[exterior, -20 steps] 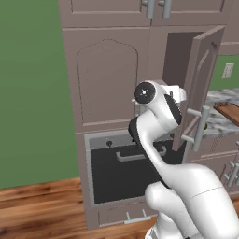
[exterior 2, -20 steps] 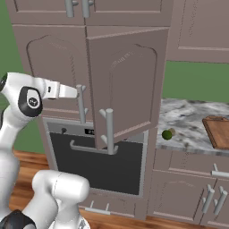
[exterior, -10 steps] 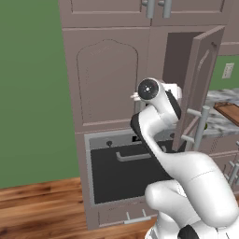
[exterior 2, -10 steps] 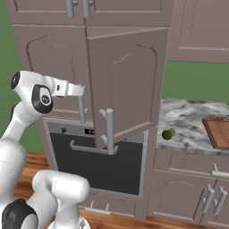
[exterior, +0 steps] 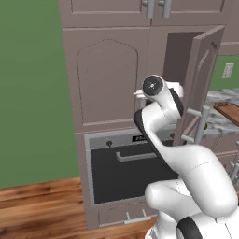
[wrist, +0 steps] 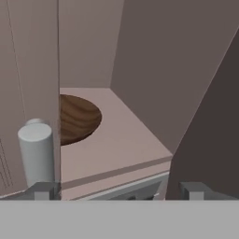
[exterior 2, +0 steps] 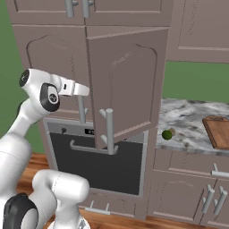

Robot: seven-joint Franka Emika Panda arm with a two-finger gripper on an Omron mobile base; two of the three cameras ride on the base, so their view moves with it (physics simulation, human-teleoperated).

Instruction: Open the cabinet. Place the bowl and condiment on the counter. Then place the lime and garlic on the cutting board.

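The cabinet's right door [exterior 2: 127, 85] stands swung open toward me, its grey bar handle [exterior 2: 108, 130] facing out. In the hand view the dark-brown wooden bowl [wrist: 77, 116] lies on the shelf inside, partly hidden by the closed left door's edge. My gripper [exterior 2: 82, 91] [wrist: 119, 191] hovers open in front of the opening, with nothing between its fingertips [wrist: 44, 190]. The lime [exterior 2: 167, 134] rests on the marble counter [exterior 2: 192, 118] with the pale garlic [exterior 2: 173, 131] close beside it. The cutting board [exterior 2: 217, 132] [exterior: 228, 109] lies further right. The condiment is out of view.
The closed left door's handle [wrist: 37, 154] stands close by my left fingertip. A black oven [exterior 2: 100, 163] sits below the cabinet, and the open door [exterior: 200, 84] juts out beside my arm. Taupe drawers [exterior 2: 192, 197] run under the counter.
My wrist has drifted a little to the right, toward the cabinet opening. The door has not moved, and the jaws have stayed wide apart.
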